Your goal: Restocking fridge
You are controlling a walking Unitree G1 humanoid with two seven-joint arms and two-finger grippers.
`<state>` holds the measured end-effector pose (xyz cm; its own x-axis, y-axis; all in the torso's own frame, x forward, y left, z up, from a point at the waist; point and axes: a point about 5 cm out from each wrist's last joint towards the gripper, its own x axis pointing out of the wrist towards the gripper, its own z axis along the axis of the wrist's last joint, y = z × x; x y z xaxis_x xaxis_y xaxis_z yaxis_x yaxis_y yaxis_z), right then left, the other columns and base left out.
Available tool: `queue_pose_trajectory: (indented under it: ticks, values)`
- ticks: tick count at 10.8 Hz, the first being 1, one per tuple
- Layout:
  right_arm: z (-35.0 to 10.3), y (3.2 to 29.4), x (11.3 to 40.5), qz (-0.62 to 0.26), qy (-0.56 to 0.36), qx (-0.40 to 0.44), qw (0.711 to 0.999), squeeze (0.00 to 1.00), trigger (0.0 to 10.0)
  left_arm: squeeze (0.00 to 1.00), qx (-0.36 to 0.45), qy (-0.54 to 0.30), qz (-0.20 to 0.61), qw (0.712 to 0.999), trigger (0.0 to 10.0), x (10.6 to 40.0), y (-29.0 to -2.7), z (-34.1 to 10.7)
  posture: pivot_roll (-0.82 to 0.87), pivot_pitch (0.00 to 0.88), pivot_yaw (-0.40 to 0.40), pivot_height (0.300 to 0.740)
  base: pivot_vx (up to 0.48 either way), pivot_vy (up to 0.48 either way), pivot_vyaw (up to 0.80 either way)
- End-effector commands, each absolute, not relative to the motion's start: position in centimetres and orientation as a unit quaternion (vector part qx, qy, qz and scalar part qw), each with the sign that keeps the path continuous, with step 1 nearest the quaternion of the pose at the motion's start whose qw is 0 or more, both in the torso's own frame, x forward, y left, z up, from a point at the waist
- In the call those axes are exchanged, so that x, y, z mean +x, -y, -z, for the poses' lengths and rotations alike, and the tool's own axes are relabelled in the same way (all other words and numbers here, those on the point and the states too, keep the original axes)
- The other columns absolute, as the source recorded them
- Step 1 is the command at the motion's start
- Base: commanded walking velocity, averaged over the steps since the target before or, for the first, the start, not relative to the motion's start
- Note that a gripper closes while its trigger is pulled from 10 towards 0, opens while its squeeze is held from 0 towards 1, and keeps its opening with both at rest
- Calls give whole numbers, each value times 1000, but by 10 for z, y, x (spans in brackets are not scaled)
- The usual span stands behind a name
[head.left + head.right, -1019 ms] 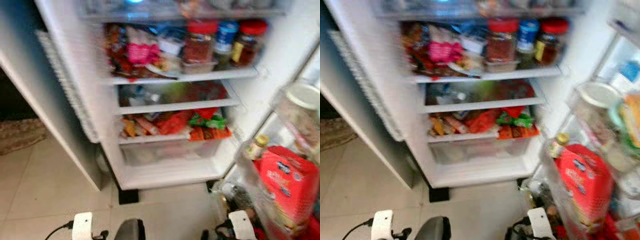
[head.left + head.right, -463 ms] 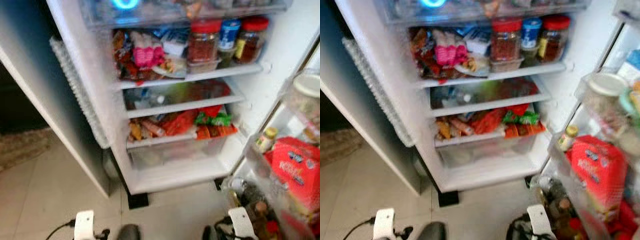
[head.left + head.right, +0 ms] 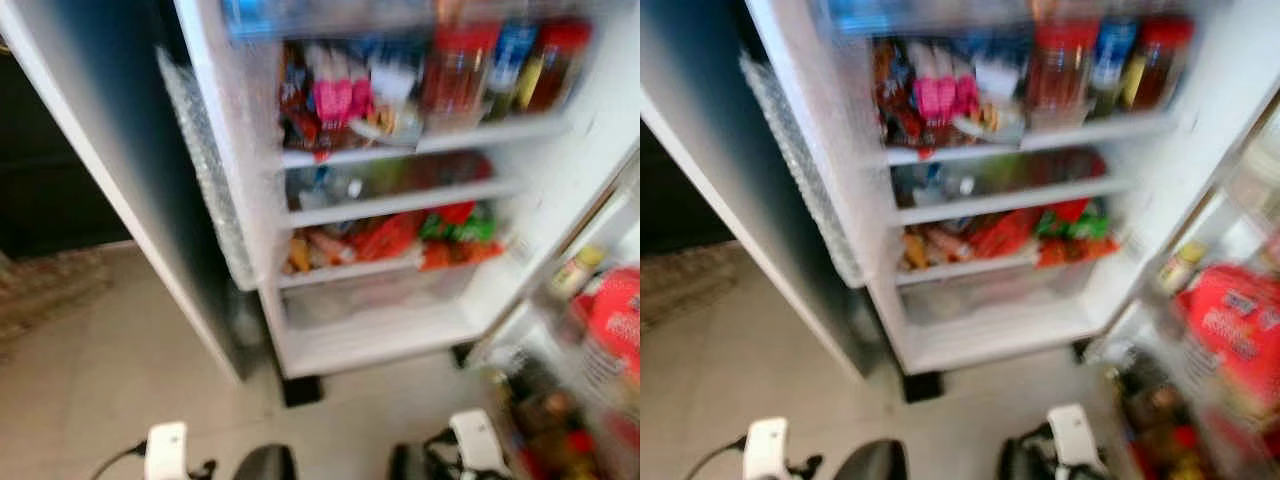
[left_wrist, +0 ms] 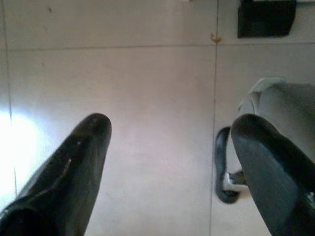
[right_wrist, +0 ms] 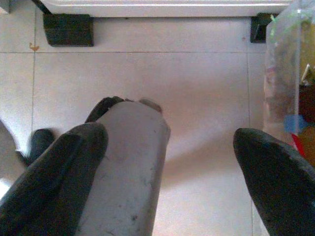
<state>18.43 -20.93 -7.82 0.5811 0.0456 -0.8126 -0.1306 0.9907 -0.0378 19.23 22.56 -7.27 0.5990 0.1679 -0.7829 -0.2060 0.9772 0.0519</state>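
The fridge [image 3: 380, 345] stands open in front of me, blurred. A shelf below the top one holds red-lidded jars [image 3: 460, 70] and a pink packet [image 3: 335, 100]. Lower down lie red and green packets [image 3: 440, 235] above a clear drawer [image 3: 370, 295]. On the right, the open door's rack carries a red carton [image 3: 1230, 330] and a yellow-capped bottle [image 3: 1180, 268]. My left gripper [image 4: 172, 147] hangs open over the floor tiles, holding nothing. My right gripper [image 5: 170, 167] is also open and empty, low near the fridge's base.
A separate grey panel [image 3: 130, 150] stands at the left, with a dark opening behind it and a rug [image 3: 50, 290] on the tiled floor. Black fridge feet [image 5: 68, 28] rest on the tiles. The door rack [image 5: 290, 73] is close to my right gripper.
The camera has swung, so the fridge sits further right in the picture and is more blurred. Nothing inside it has moved. Both arms still hang low.
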Motion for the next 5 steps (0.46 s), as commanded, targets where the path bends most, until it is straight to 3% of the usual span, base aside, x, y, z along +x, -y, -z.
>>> queue_pose_trajectory:
  ticks: [1,5]
  values:
    - [91,206,159,-54,-503,-40,862,0,10000,0,-14,-439,-110,891,10000,189,-231,73,44,138,9,621,0,398,0]
    - [91,205,159,-56,-503,-42,862,0,10000,0,-16,-435,-115,893,10000,189,-232,73,42,139,10,621,0,382,0]
